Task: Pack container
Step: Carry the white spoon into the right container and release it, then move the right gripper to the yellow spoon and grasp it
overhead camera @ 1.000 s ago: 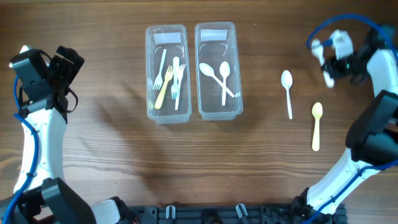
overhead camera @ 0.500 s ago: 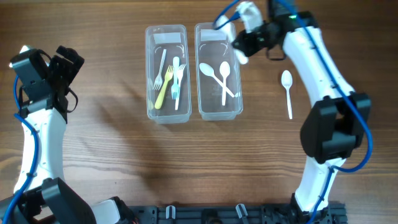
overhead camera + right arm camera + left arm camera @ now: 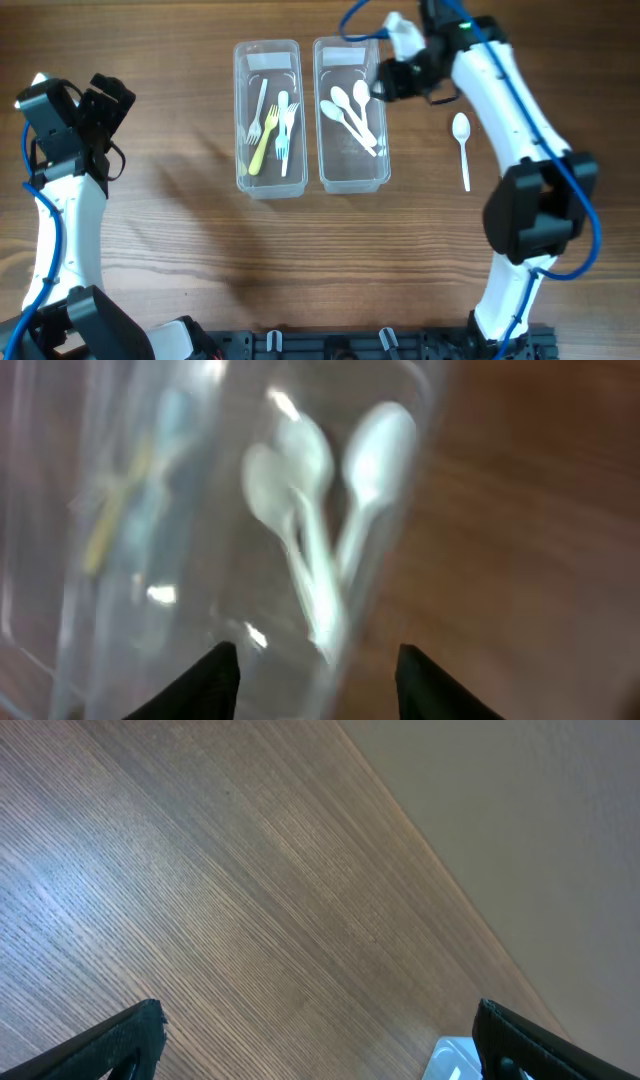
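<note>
- At the bottom edge of the overhead frame, both arm bases sit against a dark rail, with the wooden table (image 3: pixel 200 260) spreading bare above them.
- The left arm climbs the left edge of the frame. The left gripper (image 3: pixel 108 95) hangs at the upper left, well apart from both containers.
- In the left wrist view its fingers (image 3: pixel 125 1038) stand wide apart in the lower corners. Wood grain and a corner of a clear container lie between them.
- Right of centre, a lone white spoon (image 3: pixel 462 148) lies on the table. Its bowl points toward the top of the frame, and it is near the right container but not touching it.
- At upper centre, two clear containers stand side by side.
- The left container (image 3: pixel 238 130) holds a loose bundle of forks (image 3: pixel 272 125) in white, yellow and pale blue.
- The right container (image 3: pixel 350 170) holds three white spoons (image 3: pixel 352 112), gathered in its upper half with bowls toward the upper left.
- The right arm arcs up the right side of the frame, and the right gripper (image 3: pixel 385 80) hovers at that container's right rim.
- The right wrist view is blurred. Its dark fingers (image 3: pixel 215 680) stand apart at the bottom edge and hold nothing.
- Beyond them, the three spoons (image 3: pixel 320 510) lie inside the clear wall.
</note>
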Robot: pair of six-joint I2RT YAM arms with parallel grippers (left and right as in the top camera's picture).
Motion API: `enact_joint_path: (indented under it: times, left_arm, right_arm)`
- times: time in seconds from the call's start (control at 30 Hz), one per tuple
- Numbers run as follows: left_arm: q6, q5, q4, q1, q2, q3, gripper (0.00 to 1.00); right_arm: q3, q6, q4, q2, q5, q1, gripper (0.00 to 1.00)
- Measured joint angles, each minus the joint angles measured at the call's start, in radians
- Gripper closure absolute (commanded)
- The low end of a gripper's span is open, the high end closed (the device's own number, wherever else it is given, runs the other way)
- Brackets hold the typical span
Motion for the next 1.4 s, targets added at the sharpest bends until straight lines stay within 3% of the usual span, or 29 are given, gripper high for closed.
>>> enact_joint_path:
  times: [0.13, 0.27, 0.37, 0.5, 0.63, 0.8, 1.07, 1.23, 1.4]
  left_arm:
    - [0.0, 0.0, 0.0, 0.0, 0.0, 0.0, 0.0]
    - [0.0, 0.0, 0.0, 0.0, 0.0, 0.0, 0.0]
    - [0.0, 0.0, 0.0, 0.0, 0.0, 0.0, 0.0]
    - [0.0, 0.0, 0.0, 0.0, 0.0, 0.0, 0.0]
    - [0.0, 0.0, 0.0, 0.0, 0.0, 0.0, 0.0]
    - [0.0, 0.0, 0.0, 0.0, 0.0, 0.0, 0.0]
    - [0.0, 0.0, 0.0, 0.0, 0.0, 0.0, 0.0]
    - [0.0, 0.0, 0.0, 0.0, 0.0, 0.0, 0.0]
    - [0.0, 0.0, 0.0, 0.0, 0.0, 0.0, 0.0]
  right_arm:
    - [0.001, 0.011, -0.232, -0.132, 0.139, -0.193, 0.49]
    - [0.001, 0.005, -0.333, -0.318, 0.201, -0.294, 0.46]
    - [-0.045, 0.004, -0.322, -0.441, 0.225, -0.318, 0.45]
    - [-0.29, 0.02, -0.237, -0.56, 0.267, -0.355, 0.45]
    - [-0.617, 0.068, -0.069, -0.558, 0.29, -0.452, 0.45]
    - [-0.789, 0.047, 0.105, -0.554, 0.301, -0.607, 0.41]
    - [-0.859, -0.12, 0.34, -0.481, 0.247, -0.661, 0.45]
    - [-0.859, -0.199, 0.349, -0.385, 0.229, -0.661, 0.57]
    - [-0.861, -0.237, 0.363, -0.292, 0.203, -0.647, 0.57]
